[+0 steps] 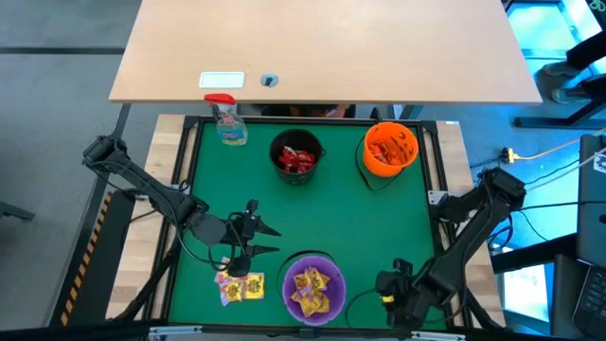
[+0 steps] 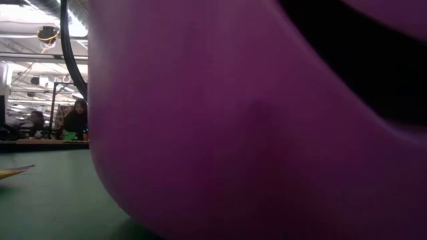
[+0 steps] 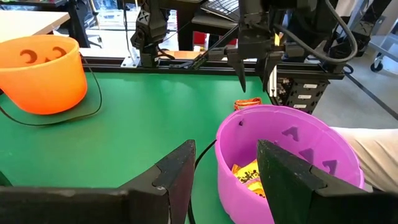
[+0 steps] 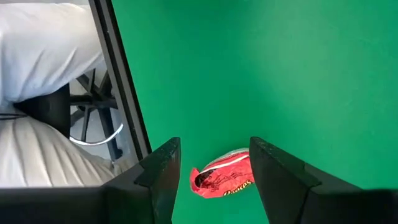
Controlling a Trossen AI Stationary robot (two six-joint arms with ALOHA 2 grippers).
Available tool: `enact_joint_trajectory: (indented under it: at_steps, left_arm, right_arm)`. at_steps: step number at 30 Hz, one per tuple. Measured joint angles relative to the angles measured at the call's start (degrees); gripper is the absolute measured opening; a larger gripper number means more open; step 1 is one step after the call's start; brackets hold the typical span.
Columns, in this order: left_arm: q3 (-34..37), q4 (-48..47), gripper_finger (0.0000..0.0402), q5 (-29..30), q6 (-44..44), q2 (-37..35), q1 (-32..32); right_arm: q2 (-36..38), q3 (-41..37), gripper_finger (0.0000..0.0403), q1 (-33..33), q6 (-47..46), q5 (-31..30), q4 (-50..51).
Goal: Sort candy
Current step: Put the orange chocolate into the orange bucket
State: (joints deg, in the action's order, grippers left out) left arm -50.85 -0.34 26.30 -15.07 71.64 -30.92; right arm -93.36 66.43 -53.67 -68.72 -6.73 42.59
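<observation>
Red foil shows between the spread fingers of the right gripper (image 4: 211,180): 1 red candy packet (image 4: 221,176) lies flat on the green mat (image 1: 350,213) at the table's near right corner, close to the black frame rail, with the jaws apart above it and not yet touching. In my judgement the step in hand is picking this packet, and doing it well means lowering straight down so both fingertips straddle the wrapper's short width, closing on the crinkled body rather than an edge flap, then lifting clear before swinging toward the far black bowl (image 1: 296,156), which already holds red pieces. The rail sits close on the outer side, so the descent should avoid drifting that way. The left gripper (image 1: 254,237) hovers open at the near left, well above a cluster of yellow candy packets (image 1: 241,287) lying beside the purple bowl (image 1: 315,287), which holds more yellow ones. An orange bowl (image 1: 390,150) of orange candy stands far right, and a spray bottle (image 1: 227,121) far left.
</observation>
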Motion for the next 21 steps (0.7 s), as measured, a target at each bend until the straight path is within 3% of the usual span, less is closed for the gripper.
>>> enact_joint_trajectory:
  at_steps: [21]
  left_arm:
    - [0.0,0.0,0.0161,0.0,0.0,0.0,0.0]
  right_arm:
    - [-0.2,0.0,0.0188,0.0,-1.5,0.5,-0.1]
